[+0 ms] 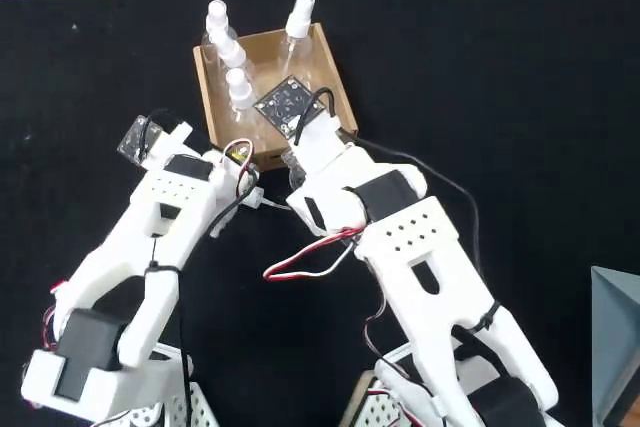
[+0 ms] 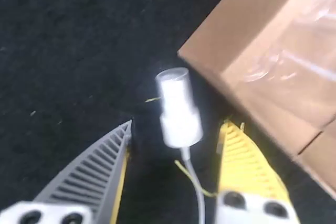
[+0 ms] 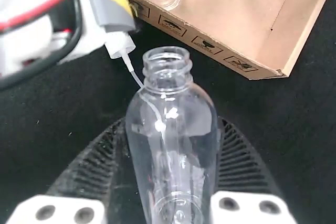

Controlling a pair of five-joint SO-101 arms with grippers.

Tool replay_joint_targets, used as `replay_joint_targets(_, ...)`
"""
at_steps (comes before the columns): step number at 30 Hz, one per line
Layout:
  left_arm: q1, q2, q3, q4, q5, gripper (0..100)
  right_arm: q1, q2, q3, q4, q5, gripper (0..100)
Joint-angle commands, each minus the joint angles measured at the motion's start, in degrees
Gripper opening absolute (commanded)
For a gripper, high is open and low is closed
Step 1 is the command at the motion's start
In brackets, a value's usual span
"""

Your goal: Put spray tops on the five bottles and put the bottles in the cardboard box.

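A white spray top (image 2: 178, 111) with its thin tube sits between the fingers of my left gripper (image 2: 177, 124), just outside the cardboard box (image 2: 247, 30). Dark gaps show on both sides of it, so the jaws stand open around it. My right gripper (image 3: 173, 124) is shut on a clear, capless bottle (image 3: 170, 145) whose neck points toward the box (image 3: 252, 51). Beside that neck is the spray top (image 3: 118, 43), under a left finger (image 3: 107, 11), and its tube runs past the bottle's shoulder. Both grippers meet at the box's near edge (image 1: 265, 157).
The cardboard box (image 1: 205, 97) holds several clear bottles with spray tops (image 1: 228, 42). Red and white cables (image 1: 310, 252) hang between the two arms. A grey object (image 1: 615, 337) stands at the right edge. Black table surrounds the box.
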Motion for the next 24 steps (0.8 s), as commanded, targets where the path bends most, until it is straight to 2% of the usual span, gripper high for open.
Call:
replay_joint_targets(1, 0.31, 1.14, -3.30, -3.52, 0.70, 24, 1.49, -3.03, -0.75, -0.70, 0.62, 13.8)
replay_joint_targets(10, 0.22, 6.24, -3.38, -7.47, 0.70, 24, 1.49, -2.95, -0.75, -0.70, 0.62, 13.8)
replay_joint_targets(24, 0.22, 10.02, -3.47, -7.47, 1.05, 24, 1.49, -2.95, -0.66, -0.70, 0.62, 13.8)
